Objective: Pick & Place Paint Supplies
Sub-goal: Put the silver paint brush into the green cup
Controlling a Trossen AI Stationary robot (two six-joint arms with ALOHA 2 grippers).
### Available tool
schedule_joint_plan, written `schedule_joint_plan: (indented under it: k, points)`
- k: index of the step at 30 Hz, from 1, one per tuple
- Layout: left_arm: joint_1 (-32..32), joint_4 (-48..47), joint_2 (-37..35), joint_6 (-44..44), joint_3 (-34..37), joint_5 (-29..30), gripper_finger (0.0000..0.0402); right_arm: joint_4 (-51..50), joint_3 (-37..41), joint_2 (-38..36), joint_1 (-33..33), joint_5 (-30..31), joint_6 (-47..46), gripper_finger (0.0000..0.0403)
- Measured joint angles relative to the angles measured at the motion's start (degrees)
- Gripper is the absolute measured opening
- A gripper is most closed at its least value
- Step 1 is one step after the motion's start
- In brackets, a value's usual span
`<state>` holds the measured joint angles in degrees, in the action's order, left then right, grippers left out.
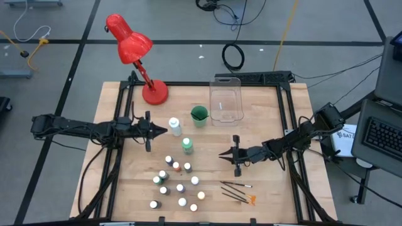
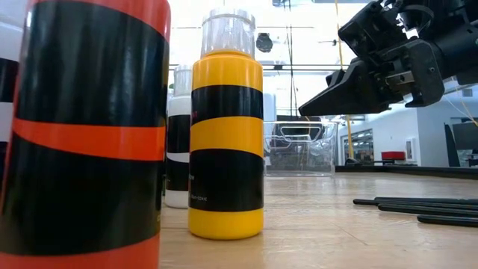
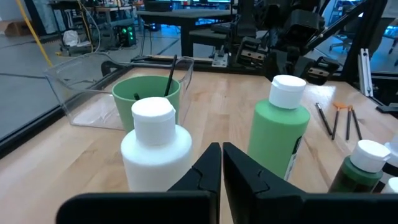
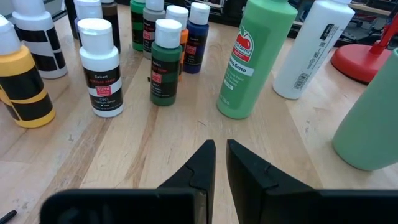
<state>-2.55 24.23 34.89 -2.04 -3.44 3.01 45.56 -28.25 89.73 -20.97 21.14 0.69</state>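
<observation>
My left gripper hovers over the table with its jaws closed on nothing, the tips nearly touching, and the white tall bottle stands just ahead of them. The green tall bottle is a little farther on and to one side, so I count two tall bottles. My right gripper has its jaws closed and empty too, pointing toward that green bottle, which is near but not touching. Between and below both sets of jaws stand the small paint bottles; I count about twelve (a few crowd together, so the number is not certain). Beside my right jaws lie the brushes, roughly four. Beyond the bottles sit one green cup holding two dark sticks, one clear bin and one red lamp.
</observation>
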Motion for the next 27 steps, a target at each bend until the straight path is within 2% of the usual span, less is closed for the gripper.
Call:
schedule_joint_plan:
  k: [7, 15, 27]
  points:
    - [0.0, 0.2, 0.0, 1.9, 0.0, 0.0, 0.0002, 0.0, 0.0, 0.0, 0.0, 0.0, 0.2, 0.0031]
    - [0.0, 0.2, 0.0, 2.0, 0.0, 0.0, 0.0024, 0.0, 0.0, 0.0, 0.0, 0.0, -0.1, 0.0031]
    - [0.0, 1.7, 0.0, 2.1, 0.0, 0.0, 0.0026, 0.1, 0.0, 0.6, 0.0, 0.0, -0.5, 0.0031]
